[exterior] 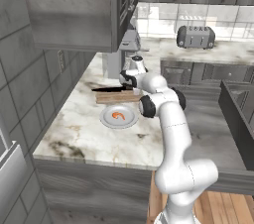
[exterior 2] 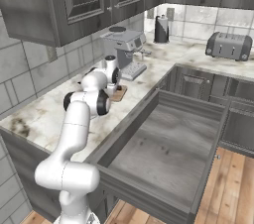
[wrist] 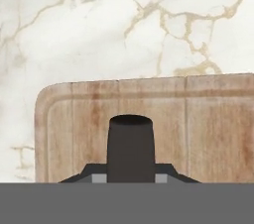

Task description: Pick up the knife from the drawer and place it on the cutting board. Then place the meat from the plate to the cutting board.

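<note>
Left base view: mounted behind the arm at its left, looking forward and down across the marble tabletop (exterior: pixel 89 134); the cutting board (exterior: pixel 116 97) and plate (exterior: pixel 119 117) sit mid-frame, the arm rising at 5 o'clock.

Right base view: mounted behind at the right, facing the same tabletop (exterior 2: pixel 44 109) with the open drawer (exterior 2: pixel 168 143) near, the arm at 7 o'clock. Both share the tabletop, the arm and the toaster (exterior: pixel 195 36).

Hand view: very close, looking straight down on the cutting board (wrist: pixel 198 129).

Marble counter (exterior: pixel 89 134) — grey cabinets (exterior 2: pixel 74 0)
</note>
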